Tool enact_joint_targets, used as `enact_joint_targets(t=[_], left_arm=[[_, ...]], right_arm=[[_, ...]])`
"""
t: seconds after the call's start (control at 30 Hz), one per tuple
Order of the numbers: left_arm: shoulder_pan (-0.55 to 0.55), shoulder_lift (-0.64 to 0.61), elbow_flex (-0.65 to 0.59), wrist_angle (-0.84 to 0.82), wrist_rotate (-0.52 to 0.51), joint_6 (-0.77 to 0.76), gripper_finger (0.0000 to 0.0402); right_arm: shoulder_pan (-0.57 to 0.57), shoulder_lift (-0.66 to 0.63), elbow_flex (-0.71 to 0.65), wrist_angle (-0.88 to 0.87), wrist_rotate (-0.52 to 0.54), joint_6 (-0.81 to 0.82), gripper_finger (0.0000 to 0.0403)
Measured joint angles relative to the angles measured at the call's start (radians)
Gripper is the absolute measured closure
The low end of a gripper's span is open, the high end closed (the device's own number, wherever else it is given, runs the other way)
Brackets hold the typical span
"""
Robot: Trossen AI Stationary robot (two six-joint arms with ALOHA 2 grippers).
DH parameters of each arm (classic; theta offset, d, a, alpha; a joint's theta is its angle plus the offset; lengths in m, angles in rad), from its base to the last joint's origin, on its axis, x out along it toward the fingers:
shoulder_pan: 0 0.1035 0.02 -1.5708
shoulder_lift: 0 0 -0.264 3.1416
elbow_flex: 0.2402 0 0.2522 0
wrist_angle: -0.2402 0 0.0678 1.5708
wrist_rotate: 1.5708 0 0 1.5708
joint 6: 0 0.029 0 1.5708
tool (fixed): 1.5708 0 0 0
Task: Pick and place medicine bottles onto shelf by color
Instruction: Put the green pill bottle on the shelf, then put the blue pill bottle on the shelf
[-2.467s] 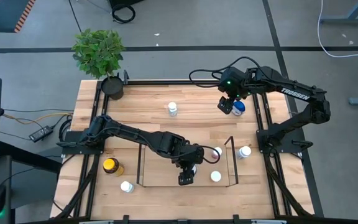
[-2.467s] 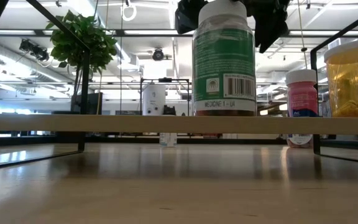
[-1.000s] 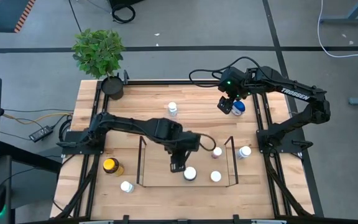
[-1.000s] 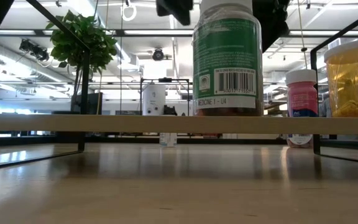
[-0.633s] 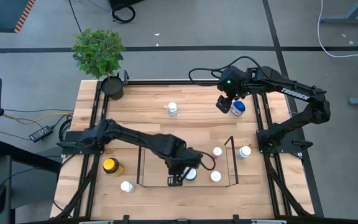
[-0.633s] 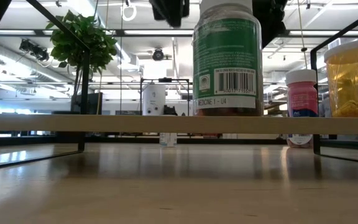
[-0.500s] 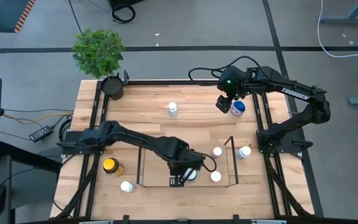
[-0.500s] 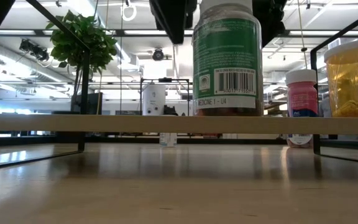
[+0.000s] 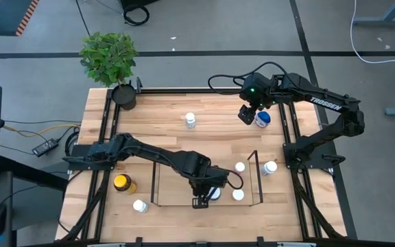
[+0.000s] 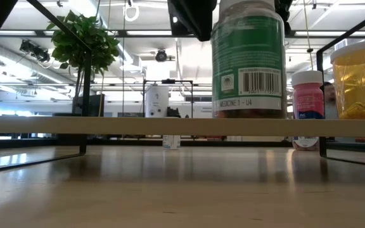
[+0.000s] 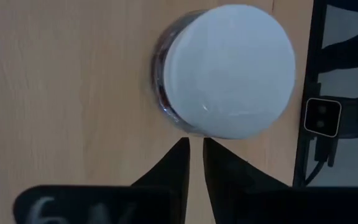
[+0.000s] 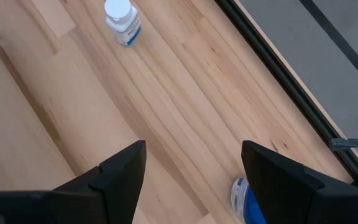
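A white-capped, green-labelled medicine bottle (image 9: 213, 193) (image 10: 249, 63) (image 11: 229, 68) stands upright on the shelf (image 9: 155, 180), near its front edge. My left gripper (image 9: 199, 202) (image 11: 194, 144) is shut, slanting down at the bottle's left side. A pink-labelled bottle (image 10: 308, 95) and a jar with yellow contents (image 10: 360, 82) also stand on the shelf. My right gripper (image 9: 247, 115) (image 12: 193, 146) hangs open above the far right of the table, beside a blue-capped bottle (image 9: 263, 118) (image 12: 247, 199), with nothing between its fingers. My left gripper meets the bottle's round wall just below the cap (image 11: 178, 124) with the tips of its shut fingers (image 11: 182, 152). It comes steeply from above, on the side facing the table's left. The bottle stays upright with its base on the shelf board (image 10: 106, 125).
Loose on the table are white-capped bottles at the far middle (image 9: 190, 120), right of the shelf (image 9: 271, 167) and near left (image 9: 139, 205), plus an amber jar (image 9: 122, 183). A potted plant (image 9: 110, 58) stands at the far left corner.
My left gripper has gone down and toward the table's near edge, coming in at the green-labelled bottle's left side. In the last half second the bottle has slid a little toward the table's right along the shelf, staying upright.
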Motion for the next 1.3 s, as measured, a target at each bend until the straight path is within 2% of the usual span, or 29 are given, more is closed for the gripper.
enact_joint_targets(t=[0.4, 0.6, 0.77, 0.93, 1.07, 1.2, 1.3], left_arm=[[0.032, 0.0, 0.0, 0.047, 0.0, -0.005, 0.0356], [0.047, 0.0, 0.0, -0.009, 0.0, 0.028, 0.0349], [0.075, -0.004, 0.0, -0.104, -0.087, 0.047, 0.0332], [0.113, -0.031, 0.0, -0.143, -0.095, 0.117, 0.03], [0.143, -0.076, 0.0, -0.143, -0.127, 0.165, 0.0273], [0.169, -0.132, 0.001, -0.134, -0.209, 0.231, 0.0244], [0.19, -0.172, 0.002, -0.134, -0.215, 0.27, 0.0225]], right_arm=[[0.0, 0.0, 0.0, -0.001, 0.0, 0.002, 0.0132], [0.0, 0.0, 0.0, -0.041, 0.015, 0.035, 0.0132], [-0.004, 0.0, 0.0, -0.079, 0.097, 0.053, 0.0132], [-0.031, 0.0, -0.006, -0.085, 0.106, 0.057, 0.0132], [-0.076, -0.001, -0.071, -0.089, 0.079, 0.072, 0.0132], [-0.133, -0.001, -0.197, -0.088, 0.016, 0.083, 0.0132], [-0.171, 0.0, -0.29, -0.091, 0.006, 0.084, 0.0132]])
